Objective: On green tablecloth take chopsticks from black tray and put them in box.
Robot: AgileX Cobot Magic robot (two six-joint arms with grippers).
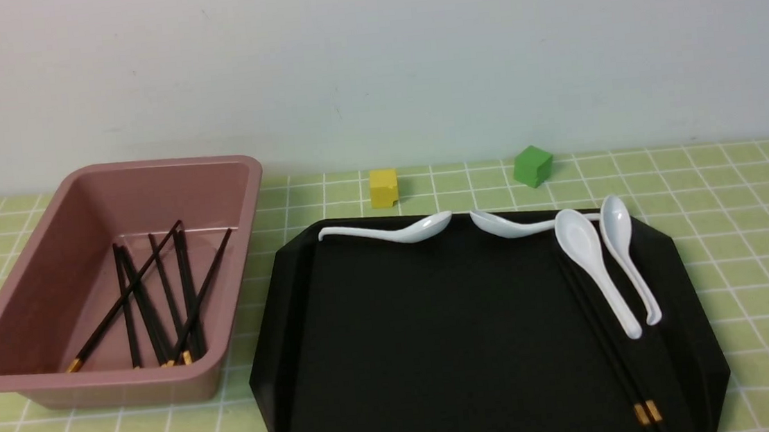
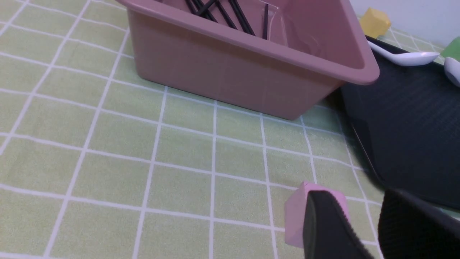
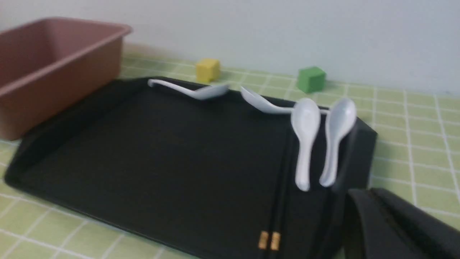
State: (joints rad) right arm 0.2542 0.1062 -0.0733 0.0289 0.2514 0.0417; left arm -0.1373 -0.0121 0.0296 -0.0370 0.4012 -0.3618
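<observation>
Green cloth [image 1: 766, 280] gridded; gold-banded black chopsticks [image 1: 611, 342] seen in tray [image 1: 438, 350], partly overlapped by spoon [image 1: 594, 264]; left fingers [image 2: 323, 223] spread, right [image 3: 373, 223] pressed together.

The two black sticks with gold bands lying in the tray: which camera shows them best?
The front view does: both chopsticks are seen nearly whole, gold bands sharp. The right wrist view shows them too, but blurred and dark against the black tray. The left wrist view doesn't show that pair.
</observation>
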